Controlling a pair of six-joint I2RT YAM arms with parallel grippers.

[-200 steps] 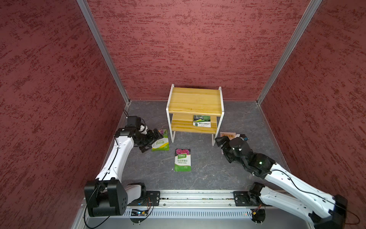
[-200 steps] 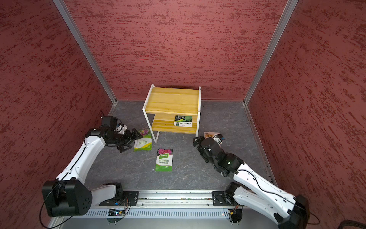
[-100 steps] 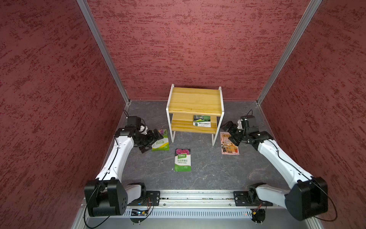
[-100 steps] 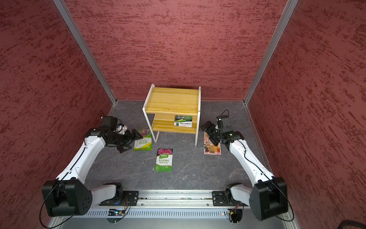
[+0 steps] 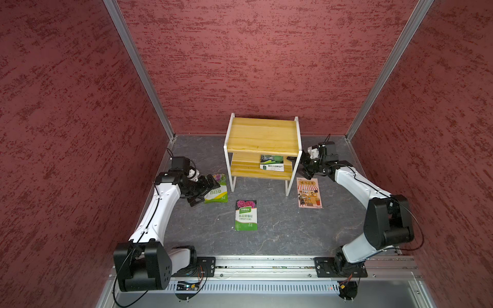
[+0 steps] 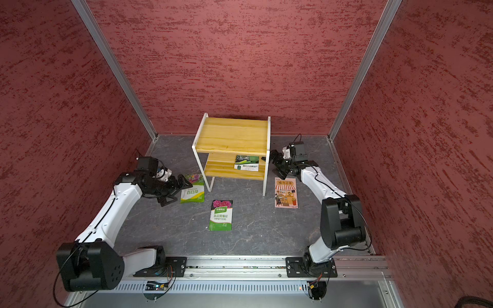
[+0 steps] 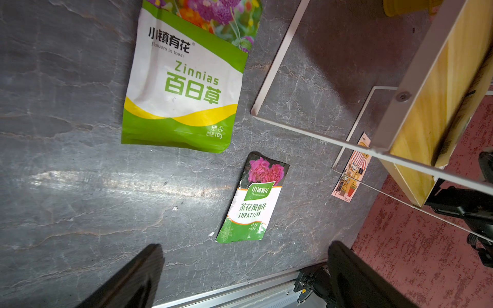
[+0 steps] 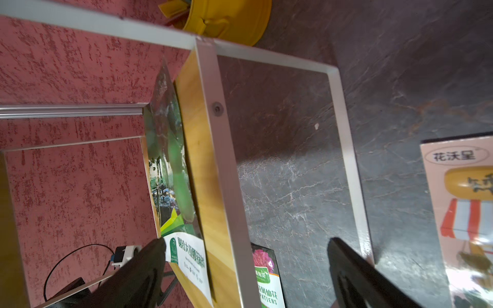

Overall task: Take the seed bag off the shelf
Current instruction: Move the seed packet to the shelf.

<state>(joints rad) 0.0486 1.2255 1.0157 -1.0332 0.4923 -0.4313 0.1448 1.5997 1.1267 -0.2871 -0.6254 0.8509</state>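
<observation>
The right gripper (image 5: 297,167) stands with its jaws wide apart and nothing between them, just outside the right end of the shelf (image 5: 262,136), level with the lower board. In the right wrist view, one fingertip (image 8: 156,253) shows close to the white end of the seed bag (image 8: 170,170); whether it touches cannot be told. The seed bag lies flat on the right part of the lower board, partly under the upper board, in both top views (image 6: 246,163).

The left gripper (image 5: 205,194) is also spread wide and holds nothing. It hangs low over the table (image 5: 280,234), beside the Zinnias bag (image 5: 217,190), which lies just left of the shelf's front left leg. The Impatiens bag (image 5: 246,215) lies in front of the shelf, and a pink packet (image 5: 309,192) lies on the table below the right gripper, by the front right leg.
</observation>
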